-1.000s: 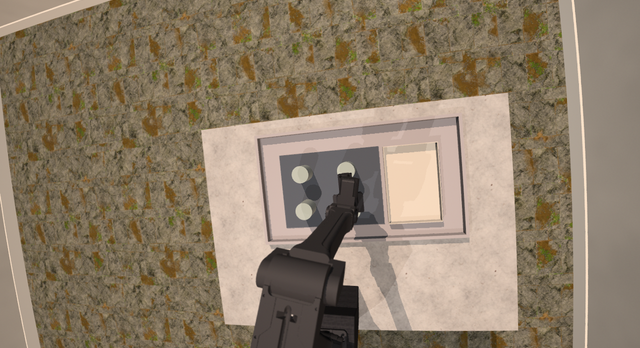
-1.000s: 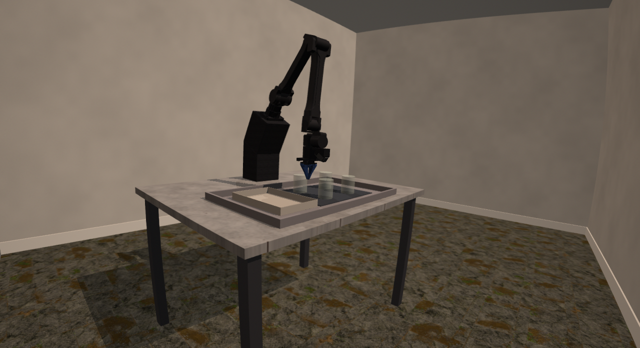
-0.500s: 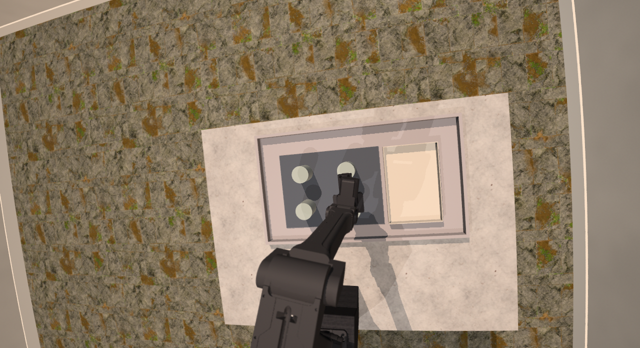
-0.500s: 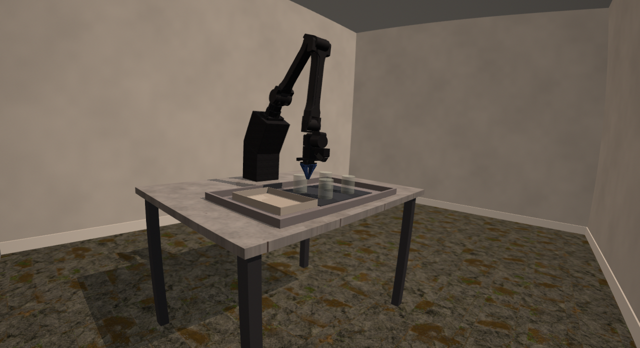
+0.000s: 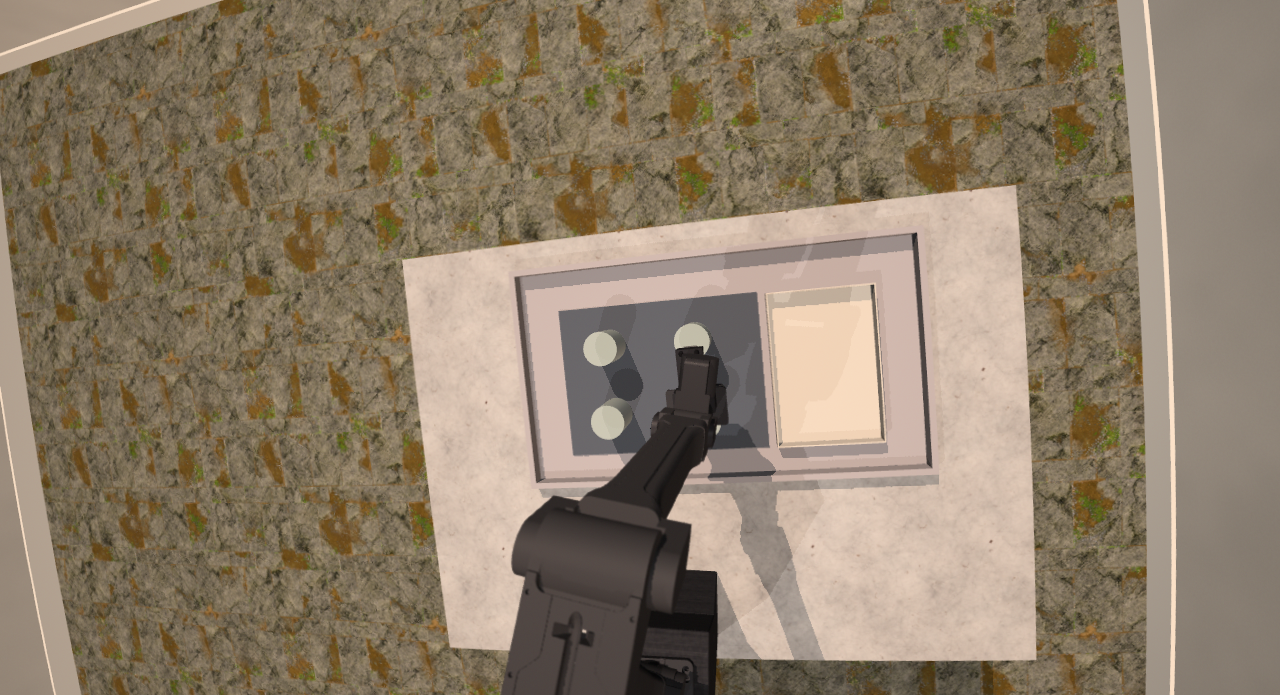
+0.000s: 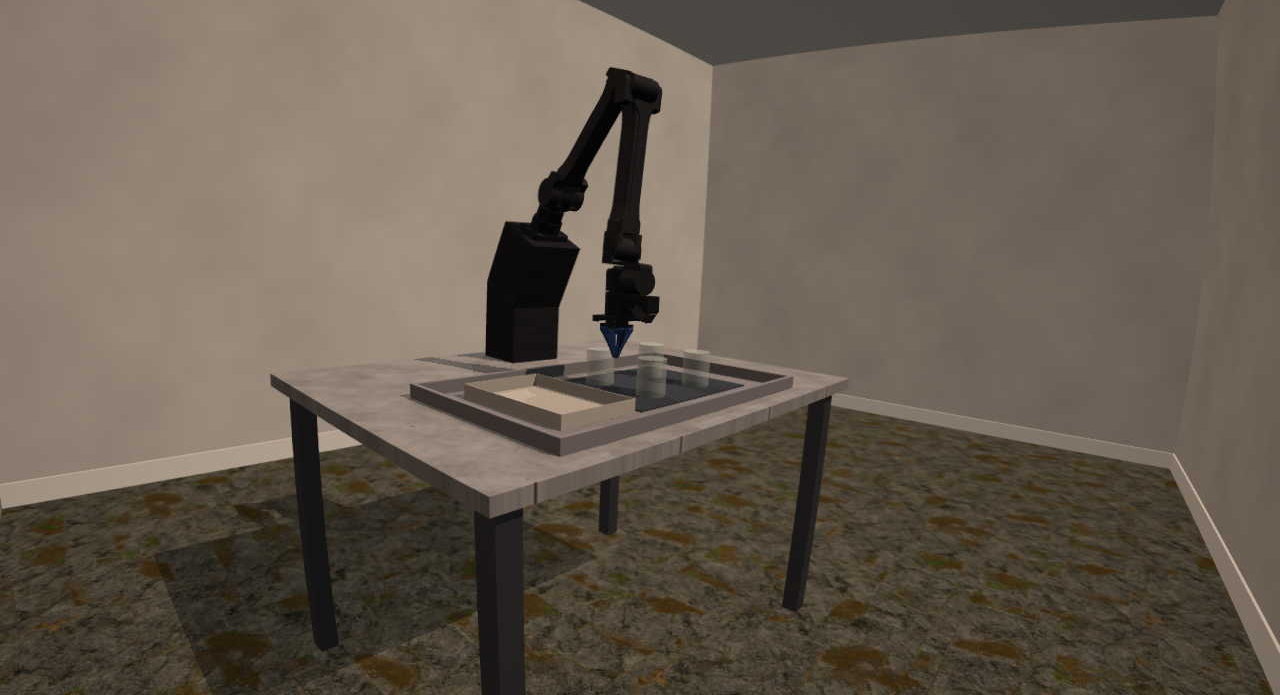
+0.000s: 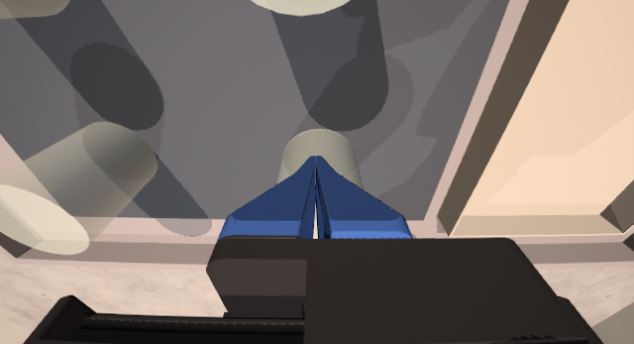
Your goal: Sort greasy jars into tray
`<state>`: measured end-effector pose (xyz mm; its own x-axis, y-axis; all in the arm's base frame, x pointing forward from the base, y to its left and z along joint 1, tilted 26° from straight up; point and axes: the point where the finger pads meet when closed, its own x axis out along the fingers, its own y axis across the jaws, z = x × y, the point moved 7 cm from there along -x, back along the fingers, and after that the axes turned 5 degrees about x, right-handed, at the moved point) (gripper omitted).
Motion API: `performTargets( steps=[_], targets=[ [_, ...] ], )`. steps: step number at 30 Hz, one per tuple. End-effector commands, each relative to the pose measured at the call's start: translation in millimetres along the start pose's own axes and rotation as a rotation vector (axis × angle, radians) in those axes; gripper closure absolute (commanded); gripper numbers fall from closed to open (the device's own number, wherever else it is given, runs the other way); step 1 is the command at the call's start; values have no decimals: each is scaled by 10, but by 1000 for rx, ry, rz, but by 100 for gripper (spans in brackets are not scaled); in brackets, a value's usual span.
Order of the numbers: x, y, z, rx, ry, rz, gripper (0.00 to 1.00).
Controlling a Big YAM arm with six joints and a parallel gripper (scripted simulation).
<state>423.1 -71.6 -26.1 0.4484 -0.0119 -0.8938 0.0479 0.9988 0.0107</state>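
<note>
Top view: arm (image 5: 666, 458) covers the fourth jar (image 7: 319, 148) near the tray (image 5: 765, 369). Wrist view: that jar's top is hidden behind the closed gripper (image 7: 315, 161); two other jars cut off at the upper edge.

Desk (image 5: 895, 557) carries mat (image 5: 657, 315) left, tray (image 5: 827, 290) just beside it right. On mat: jars (image 5: 604, 347), (image 5: 611, 419), (image 5: 691, 336); a fourth (image 7: 319, 145) under the closed fingers.
</note>
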Motion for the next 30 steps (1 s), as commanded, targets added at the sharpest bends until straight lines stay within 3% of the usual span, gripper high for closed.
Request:
performTargets(
  steps=[1, 30],
  targets=[
    [-26, -39, -121, 4, 16, -2, 100],
    [-27, -42, -155, 4, 16, -2, 100]
  ],
)
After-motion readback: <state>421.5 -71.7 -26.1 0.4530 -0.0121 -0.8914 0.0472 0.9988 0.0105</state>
